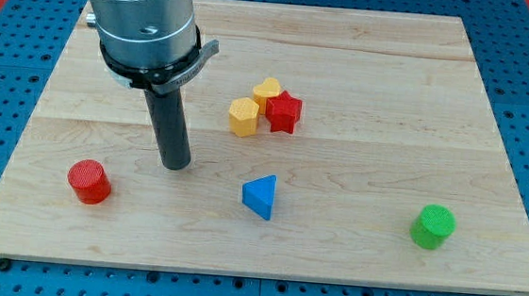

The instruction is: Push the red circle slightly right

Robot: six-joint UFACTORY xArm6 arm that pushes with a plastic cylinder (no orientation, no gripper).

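Observation:
The red circle is a short red cylinder standing near the lower left of the wooden board. My tip rests on the board up and to the right of the red circle, about a block's width of bare wood away, not touching it. The rod rises from the tip into a grey cylindrical arm end at the view's top left.
A blue triangle lies right of my tip. A yellow hexagon, a yellow heart-like block and a red star cluster together above centre. A green cylinder stands at the lower right. A blue pegboard surrounds the board.

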